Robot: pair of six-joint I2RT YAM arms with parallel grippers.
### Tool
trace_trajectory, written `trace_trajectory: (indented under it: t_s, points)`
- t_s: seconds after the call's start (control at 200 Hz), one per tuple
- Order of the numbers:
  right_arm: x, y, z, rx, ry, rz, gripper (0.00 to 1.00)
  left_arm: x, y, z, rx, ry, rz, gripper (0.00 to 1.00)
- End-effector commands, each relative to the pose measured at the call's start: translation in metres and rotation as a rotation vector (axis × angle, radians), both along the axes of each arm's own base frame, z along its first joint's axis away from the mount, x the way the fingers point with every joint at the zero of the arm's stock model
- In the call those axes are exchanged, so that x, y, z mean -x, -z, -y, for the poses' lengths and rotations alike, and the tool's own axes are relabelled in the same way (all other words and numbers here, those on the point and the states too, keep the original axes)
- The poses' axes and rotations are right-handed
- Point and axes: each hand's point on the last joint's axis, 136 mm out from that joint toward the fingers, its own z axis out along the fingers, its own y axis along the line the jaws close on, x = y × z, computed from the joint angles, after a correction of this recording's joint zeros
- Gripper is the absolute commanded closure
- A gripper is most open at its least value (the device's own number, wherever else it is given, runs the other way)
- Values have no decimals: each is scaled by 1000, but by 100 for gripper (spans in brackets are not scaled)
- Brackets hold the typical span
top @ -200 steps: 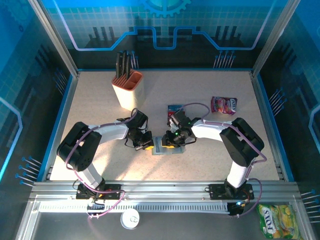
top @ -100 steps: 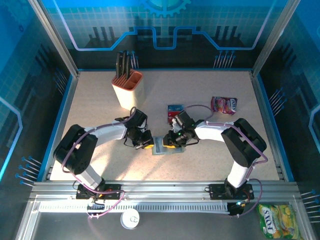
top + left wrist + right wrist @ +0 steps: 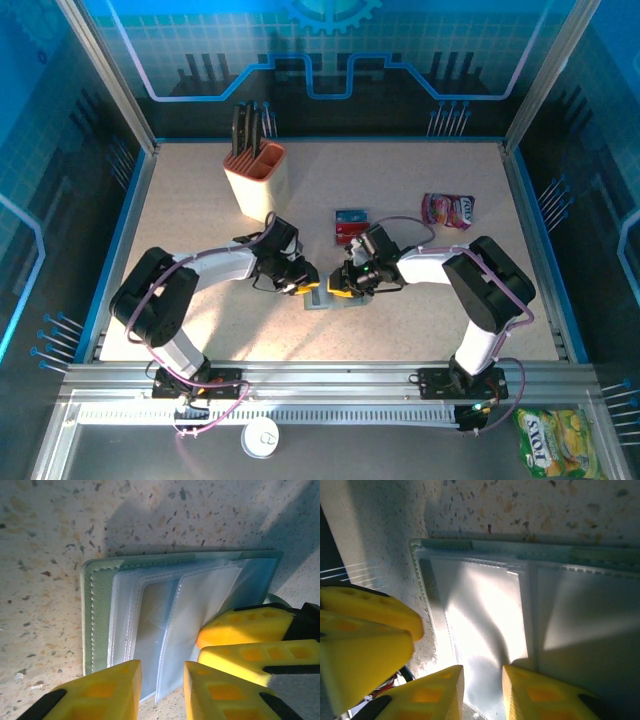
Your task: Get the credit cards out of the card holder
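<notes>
While both arms reached inward over the speckled table, the card holder lay open and flat near the table's middle, directly between the two grippers. The left gripper sat at its left edge and the right gripper at its right edge, the two almost meeting above it.

Seen from the left wrist, the card holder showed a grey-green stitched cover with clear sleeves fanned across it. The left gripper stood slightly open, its yellow fingers parted by a narrow gap. The near edge of a sleeve lay in that gap, but it was not pinched. The right gripper's fingers lay over the sleeves from the other side.

Seen from the right wrist, the card holder filled most of the view. The right gripper was likewise a little open, its fingers on either side of a sleeve's edge with nothing clamped. The left gripper's fingers sat just off one edge of the holder.

Two credit cards lay on the table beyond the holder and apart from it, the blue one farther and the red one nearer. A knife block stood at the far left, and a pink-red snack packet lay to the right of the cards.
</notes>
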Motion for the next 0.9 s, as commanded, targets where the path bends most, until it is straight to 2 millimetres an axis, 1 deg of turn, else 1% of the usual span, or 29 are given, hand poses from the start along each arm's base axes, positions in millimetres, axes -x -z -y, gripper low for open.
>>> trace_trajectory:
  t_s: [0.0, 0.17, 0.47, 0.715, 0.895]
  points:
    - [5, 14, 6, -13, 32, -68, 72, -2, -2, 10, 31, 8, -15, 71]
    - [6, 17, 10, -19, 39, -83, 73, -1, 5, 12, 28, 7, -34, 70]
    - [7, 19, 11, -19, 36, -88, 74, -4, 4, 21, 63, 4, -42, 70]
    - [8, 20, 11, -19, 34, -91, 74, -5, 3, 25, 69, 7, -45, 78]
    - [8, 19, 11, -20, 34, -92, 74, -5, 4, 27, 69, 9, -51, 81]
